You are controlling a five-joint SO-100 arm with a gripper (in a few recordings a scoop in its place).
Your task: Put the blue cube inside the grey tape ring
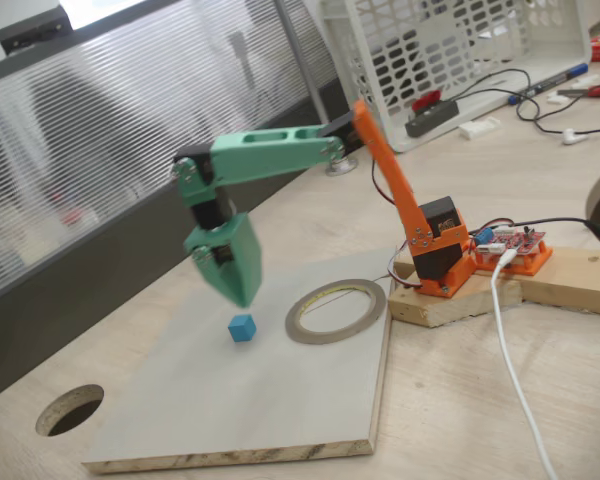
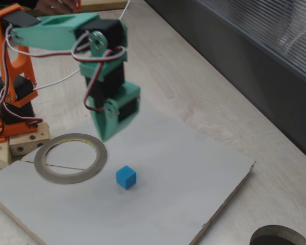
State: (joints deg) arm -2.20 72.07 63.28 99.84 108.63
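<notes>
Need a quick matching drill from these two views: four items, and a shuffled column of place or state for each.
Items:
1. blue cube
2. grey tape ring
3. gripper
4. round hole

Descriptions:
A. cut through the tabletop, off the board
B. lying flat on the board, centre empty
C. above the board, holding nothing
D. sitting on the board outside the ring

Pairs: 1-D, 2-B, 3-C, 4-A

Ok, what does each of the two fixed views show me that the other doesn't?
A fixed view takes in the white crate, the red circuit board and the white cable. A fixed view gives the wrist wires close up. Both fixed views show the blue cube on the grey board, apart from the grey tape ring, with the gripper hanging near it, holding nothing.
</notes>
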